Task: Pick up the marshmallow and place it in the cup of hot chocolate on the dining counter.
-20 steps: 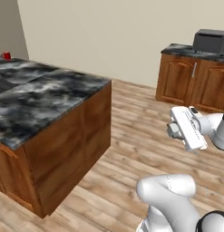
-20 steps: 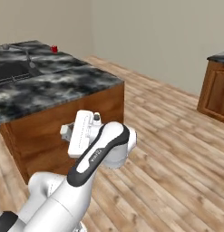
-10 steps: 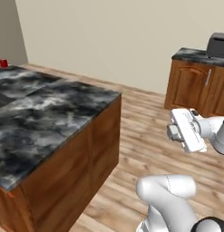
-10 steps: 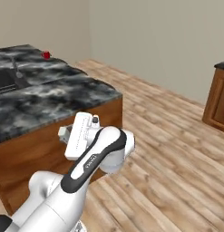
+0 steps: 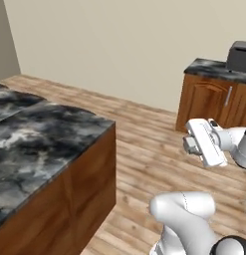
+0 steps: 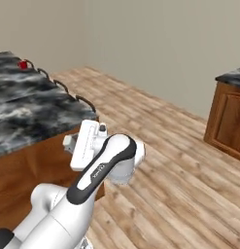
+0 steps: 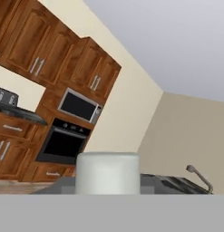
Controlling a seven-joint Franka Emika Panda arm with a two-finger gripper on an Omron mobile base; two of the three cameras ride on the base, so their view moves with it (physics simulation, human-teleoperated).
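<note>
In the hand view the marshmallow [image 7: 108,174], a small white cylinder, sits at the bottom centre between my fingertips, and the gripper [image 7: 108,190] is shut on it. My hand is held in mid-air beside the dining counter [image 5: 45,144], with the gripper [image 5: 191,144] pointing sideways; from the other side the gripper [image 6: 68,143] hangs just off the counter's near corner [image 6: 29,114]. The small red cup of hot chocolate [image 6: 23,64] stands far back on the marbled top. A dark tap [image 7: 197,175] rises over the counter in the hand view.
Wooden floor [image 5: 144,144] stretches between the counter and a wooden base cabinet [image 5: 214,102] with a dark appliance [image 5: 239,56] at the back right. That cabinet [image 6: 228,119] is at the right edge. The hand view also holds wall cabinets, a microwave [image 7: 80,107] and an oven [image 7: 63,142].
The whole picture has shifted in both base views, so the base has driven. The counter now sits further left and the red cup has left the left base view. The arm's pose is unchanged.
</note>
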